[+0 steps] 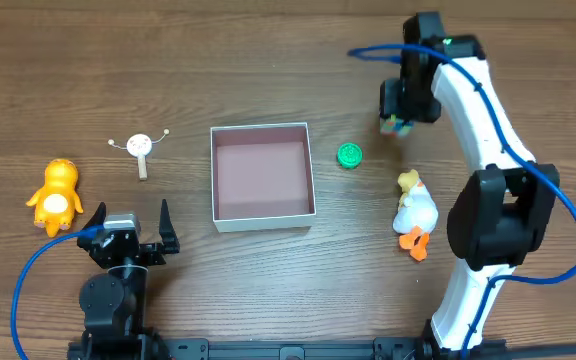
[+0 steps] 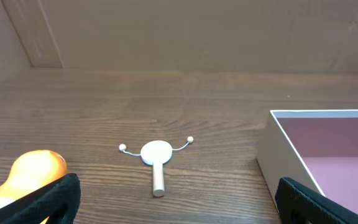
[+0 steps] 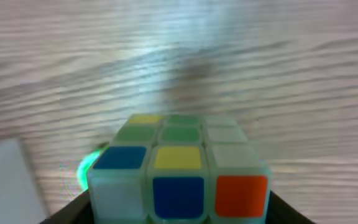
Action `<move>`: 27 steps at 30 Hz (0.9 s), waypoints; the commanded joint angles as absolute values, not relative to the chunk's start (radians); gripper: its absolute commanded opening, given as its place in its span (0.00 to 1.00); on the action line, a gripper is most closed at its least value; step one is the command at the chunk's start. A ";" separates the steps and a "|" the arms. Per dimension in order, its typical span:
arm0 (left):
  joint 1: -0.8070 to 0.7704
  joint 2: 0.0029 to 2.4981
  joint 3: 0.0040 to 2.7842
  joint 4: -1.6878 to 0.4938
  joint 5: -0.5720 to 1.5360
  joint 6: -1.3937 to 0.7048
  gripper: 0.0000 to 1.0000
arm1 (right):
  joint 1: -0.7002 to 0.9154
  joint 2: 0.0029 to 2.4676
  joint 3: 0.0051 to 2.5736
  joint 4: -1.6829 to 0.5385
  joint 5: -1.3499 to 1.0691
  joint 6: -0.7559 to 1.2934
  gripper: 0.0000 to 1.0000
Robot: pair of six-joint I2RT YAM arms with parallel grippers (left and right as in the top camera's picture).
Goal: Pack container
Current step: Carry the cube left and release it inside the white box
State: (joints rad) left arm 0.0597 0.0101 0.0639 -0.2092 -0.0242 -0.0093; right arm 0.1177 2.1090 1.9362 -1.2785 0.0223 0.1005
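Right wrist: colourful cube (image 3: 179, 171) clamped in right gripper (image 3: 176, 215). Overhead: left gripper (image 1: 131, 219) wide open, near orange toy (image 1: 56, 193), apart from container (image 1: 214, 185).

Overhead cam: straight down from high up, whole table (image 1: 268, 60) in frame. Left wrist cam: low, near the tabletop, faces fwd (roughly level); shares drum toy (image 2: 156, 152) and container (image 2: 340, 143) w/ overhead. Right wrist cam: v. close on cube (image 3: 179, 168), angled down.
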 commanded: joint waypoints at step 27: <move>0.067 0.004 0.062 -0.210 -0.033 -0.022 1.00 | 0.603 2.104 1.907 -1.200 -0.035 0.405 0.46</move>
State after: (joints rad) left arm 0.0597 0.0105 0.0639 -0.2096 -0.0242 -0.0093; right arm 0.6037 2.1105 1.9209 -1.2251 -0.0471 0.3931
